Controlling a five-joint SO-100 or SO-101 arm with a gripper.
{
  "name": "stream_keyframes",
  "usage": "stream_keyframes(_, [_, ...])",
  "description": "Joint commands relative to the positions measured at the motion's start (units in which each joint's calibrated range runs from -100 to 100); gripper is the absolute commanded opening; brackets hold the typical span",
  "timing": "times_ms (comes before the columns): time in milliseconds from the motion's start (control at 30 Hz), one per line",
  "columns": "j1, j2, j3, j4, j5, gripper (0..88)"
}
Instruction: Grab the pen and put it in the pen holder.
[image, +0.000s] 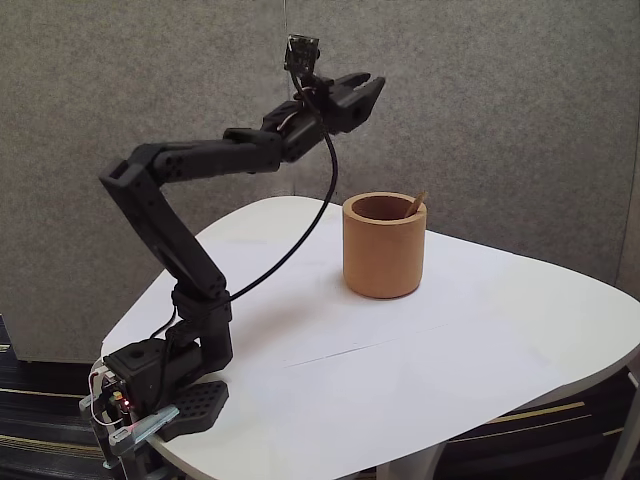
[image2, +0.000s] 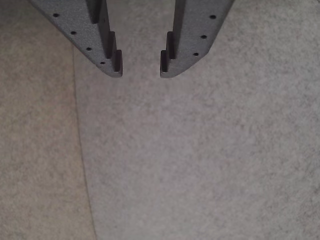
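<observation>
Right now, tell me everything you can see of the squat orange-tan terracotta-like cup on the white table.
The squat orange-tan cup is a thick-walled, handleless cylinder with a matte, terracotta-like surface and a darker brown inside. It stands upright on the white table, toward its far side in the fixed view, casting a soft shadow. A thin orange-brown stick leans inside it, its tip poking above the rim at the right. The black gripper hovers open above and to its left, touching nothing.
</observation>
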Motion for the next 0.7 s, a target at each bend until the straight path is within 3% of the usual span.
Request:
stream_keyframes(0, [-0.2, -2.1, -9.7, 12.7, -0.3, 10.7])
stream_keyframes(100, [-0.2, -2.1, -14.1, 29.2, -1.9, 10.7])
stream_keyframes(267, [-1.1, -2.1, -19.6, 55.2, -13.6, 10.7])
stream_keyframes(667, [-7.9, -2.5, -27.6, 93.2, -38.9, 10.1])
